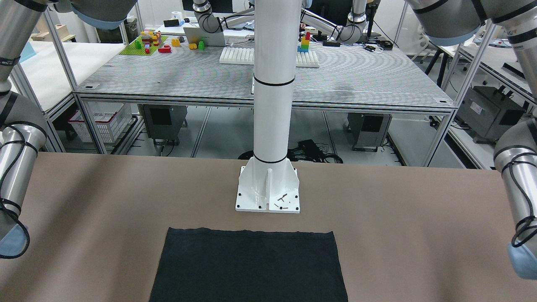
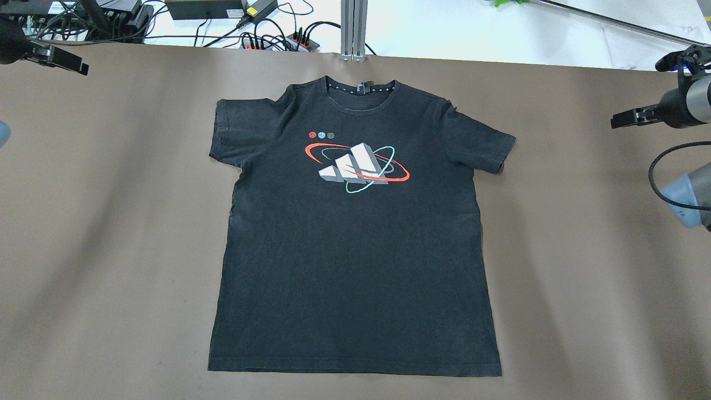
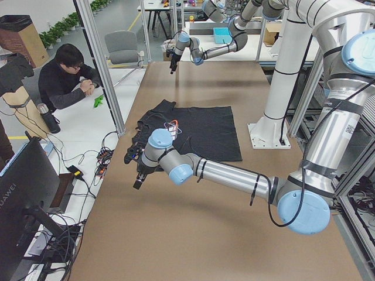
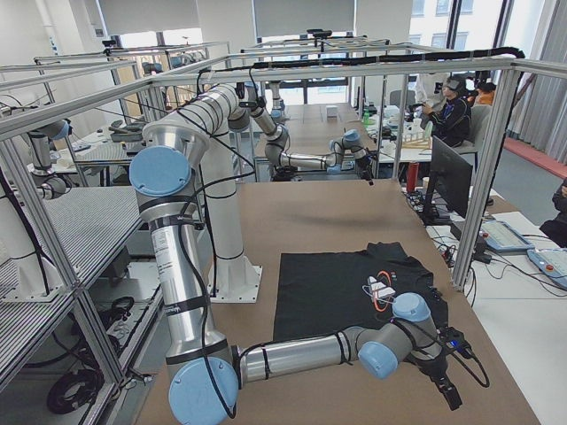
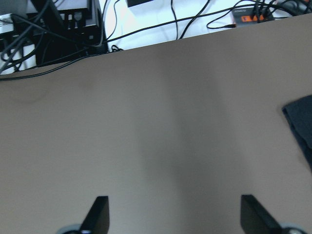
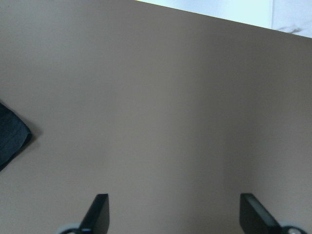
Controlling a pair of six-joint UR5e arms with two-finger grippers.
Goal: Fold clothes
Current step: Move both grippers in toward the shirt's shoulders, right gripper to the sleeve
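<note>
T-shirt (image 2: 355,233): black, spread flat and face up in the middle of the brown table (image 2: 111,222). The collar points to the far edge in the overhead view and the hem lies nearest the robot. Both sleeves are out to the sides. The chest print (image 2: 358,165) is clear: white and grey blocks with red and light-blue loops. Three small dots (image 2: 321,134) above it and the collar label (image 2: 361,86) are too small for me to read.

Front-facing view: only the hem half of the shirt shows, the rest is cut off by the bottom edge. The white pedestal (image 1: 268,105) stands just behind the hem, and neither gripper appears here.

Left gripper (image 5: 176,212): fingers set wide apart with bare table between them. One sleeve tip just enters its wrist view at the right edge. In the overhead view it is partly cut off at the top-left corner, well apart from the shirt.

Right gripper (image 6: 175,212): fingers likewise spread, nothing between them. A sleeve corner shows at the left edge of its wrist view.

Side views: each near arm's wrist overlaps part of the shirt, so its near sleeve is hidden from me.
</note>
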